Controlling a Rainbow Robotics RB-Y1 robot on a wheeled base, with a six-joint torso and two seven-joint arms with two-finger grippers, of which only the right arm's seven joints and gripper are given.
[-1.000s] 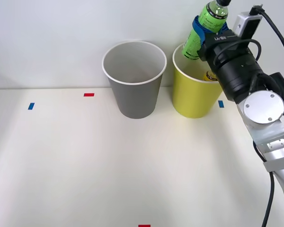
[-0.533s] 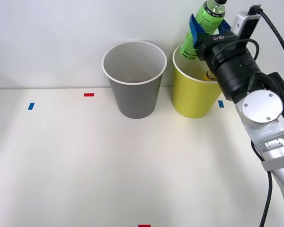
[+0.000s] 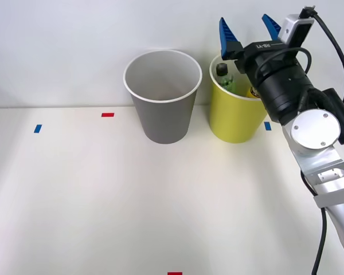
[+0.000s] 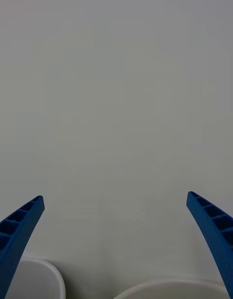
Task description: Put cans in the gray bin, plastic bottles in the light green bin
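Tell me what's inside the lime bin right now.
The lime bin holds a green bottle, black cap up, and a yellow-labelled item partly hidden by the arm. The bin's wall covers anything lower down.

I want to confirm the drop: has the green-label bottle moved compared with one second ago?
Yes. The green-label bottle has dropped from above the rim into the light green bin, and the right gripper above is open.

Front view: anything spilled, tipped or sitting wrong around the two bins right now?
Nothing stands out. The gray bin and the light green bin both stand upright side by side, the green-labelled bottle sits inside the light green bin, and the right gripper is open above it.
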